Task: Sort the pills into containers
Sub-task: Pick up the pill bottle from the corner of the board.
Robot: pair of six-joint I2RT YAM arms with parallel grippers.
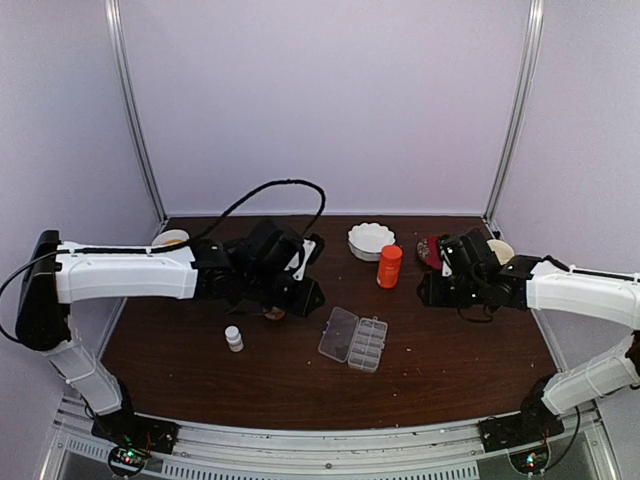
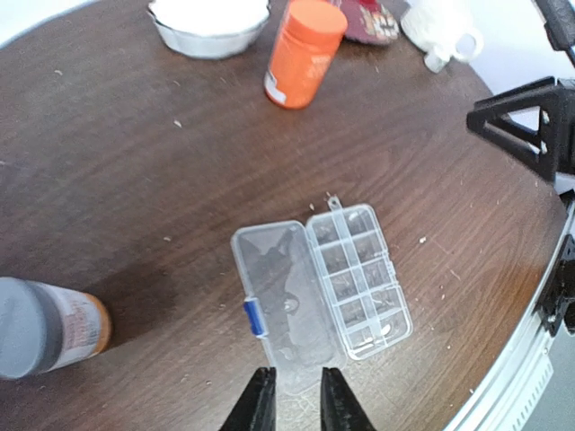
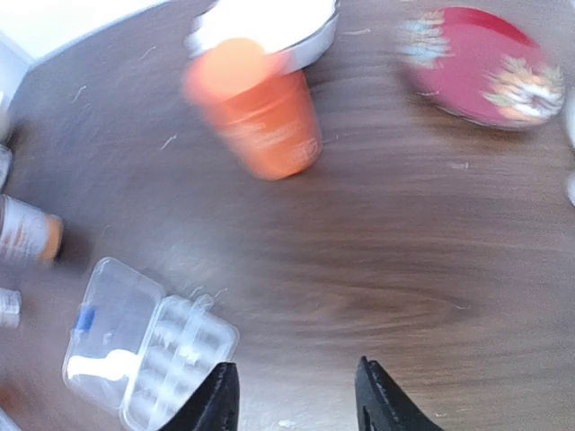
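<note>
Hanging over the brown table [image 1: 450, 370], both arms point in toward the middle, where the clear pill box [image 1: 353, 340] lies flat with its hinged lid [image 2: 274, 292] swung fully open beside the tray of containers [image 2: 359, 278]. From the left wrist view the small cells sit in two rows on the right half and the lid lies on the left, with a blue latch [image 2: 255, 317] on its outer edge. Whether any pills lie in the cells cannot be made out; only a few tiny pale specks [image 2: 422, 240] show on the wood nearby. The left gripper [image 2: 292, 406] hovers at the near edge of the lid, its fingers drawn almost together with nothing between them; it does not touch the plastic. The right gripper [image 3: 301, 395] is well apart from the box, its fingers spread wide over bare wood and holding nothing. An orange bottle [image 1: 389, 266] stands upright toward the back, just beside a white bowl [image 1: 371, 240]. A red patterned item [image 3: 481, 67] lies at the back right. A grey-capped labelled bottle [image 2: 45, 328] stands left of the box near the left arm, and a small white bottle [image 1: 234, 338] stands further left, closer to the front
</note>
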